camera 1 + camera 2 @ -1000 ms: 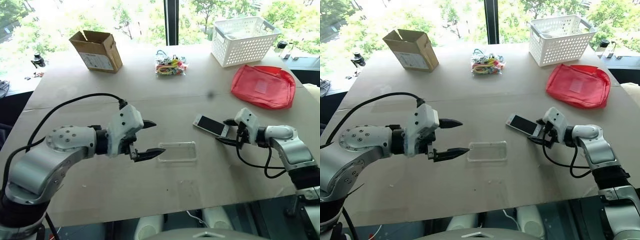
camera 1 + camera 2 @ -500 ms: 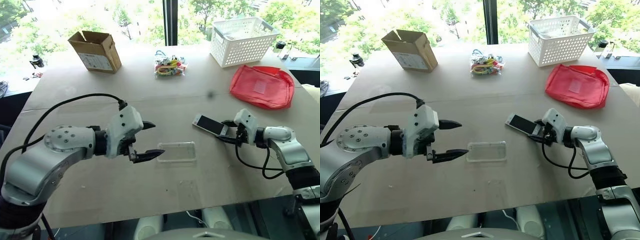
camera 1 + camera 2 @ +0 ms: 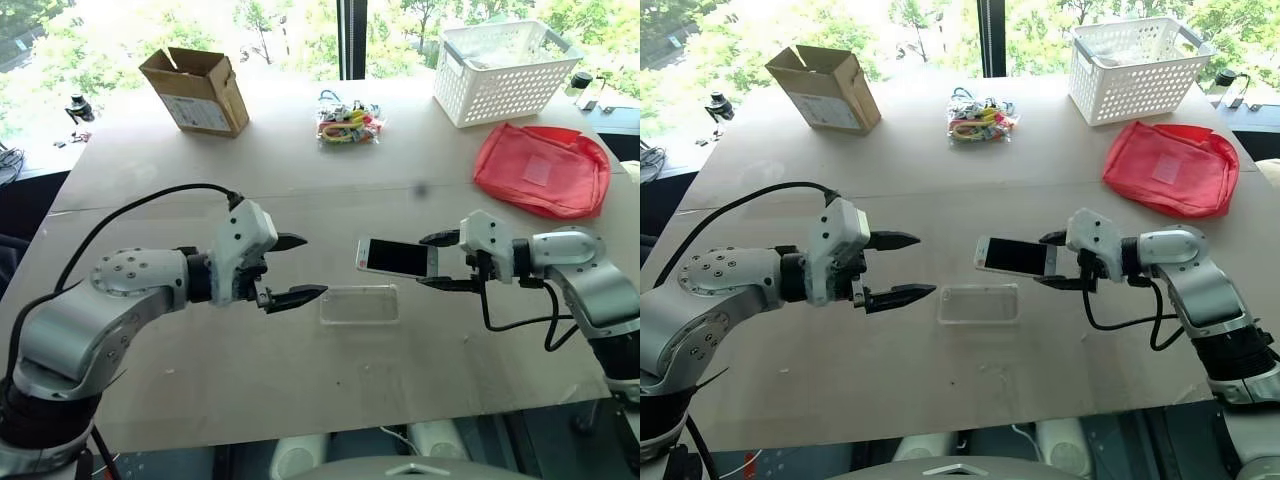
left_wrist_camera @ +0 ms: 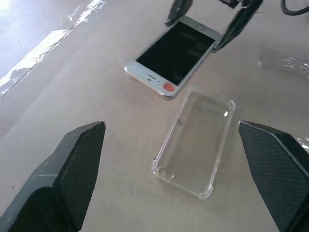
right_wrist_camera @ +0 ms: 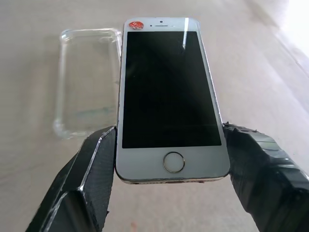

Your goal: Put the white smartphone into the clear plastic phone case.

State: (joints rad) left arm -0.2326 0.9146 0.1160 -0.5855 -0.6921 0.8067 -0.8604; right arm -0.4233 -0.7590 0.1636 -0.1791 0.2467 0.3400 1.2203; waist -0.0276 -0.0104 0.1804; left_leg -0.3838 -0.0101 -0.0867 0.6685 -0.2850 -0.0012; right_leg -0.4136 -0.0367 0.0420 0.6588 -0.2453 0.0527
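Above table [image 3: 200,380], right tool [image 3: 440,262] clamps white smartphone [image 3: 396,257]; left tool [image 3: 300,268] gapes empty.

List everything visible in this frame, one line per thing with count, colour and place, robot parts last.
white smartphone: 1, white with black screen, held above the table by the right tool, screen up
clear plastic phone case: 1, transparent, flat on the table between the two tools, empty
cardboard box: 1, brown, far left of the table, flaps open
bag of small items: 1, clear with multicoloured contents, far middle
basket: 1, white, far right
pouch: 1, red, right side, in front of the basket
table: 1, light brown
left tool: 1, black fingers, open, left of the case, holding nothing
right tool: 1, black fingers, shut on the phone's home-button end
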